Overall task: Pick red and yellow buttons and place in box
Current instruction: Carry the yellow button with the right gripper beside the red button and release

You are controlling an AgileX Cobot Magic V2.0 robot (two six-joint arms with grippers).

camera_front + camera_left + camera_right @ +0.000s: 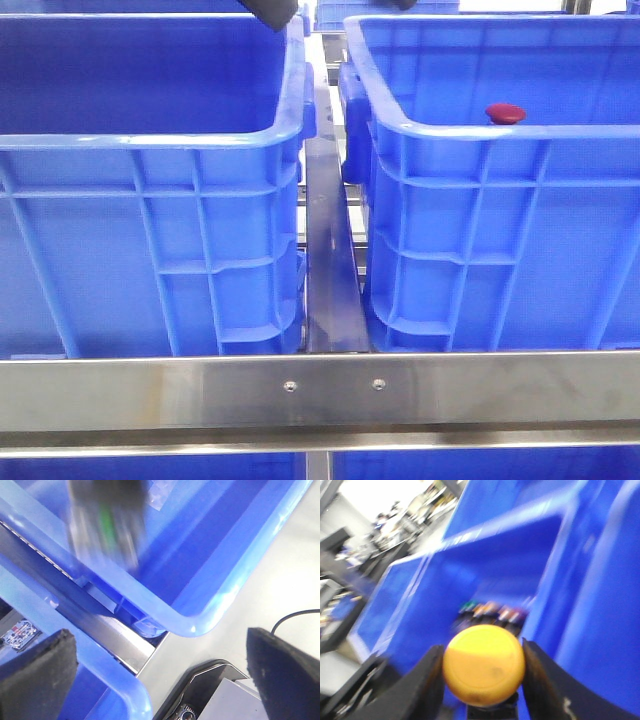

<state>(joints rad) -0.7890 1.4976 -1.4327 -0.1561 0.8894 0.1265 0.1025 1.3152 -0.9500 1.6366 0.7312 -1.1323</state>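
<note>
Right wrist view: blurred right end effector (pixel 482 680) clamps the yellow button (pixel 484 664).

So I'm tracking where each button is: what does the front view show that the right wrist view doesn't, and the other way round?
Only the front view shows the small dark red mushroom-shaped button inside the right-hand bright blue ribbed plastic crate, plus a second matching crate and the steel rail in front. Only the right wrist view shows the round yellow-orange button clamped in the right gripper, and a blurred row of small coloured items beyond. Both show blue crate walls.
</note>
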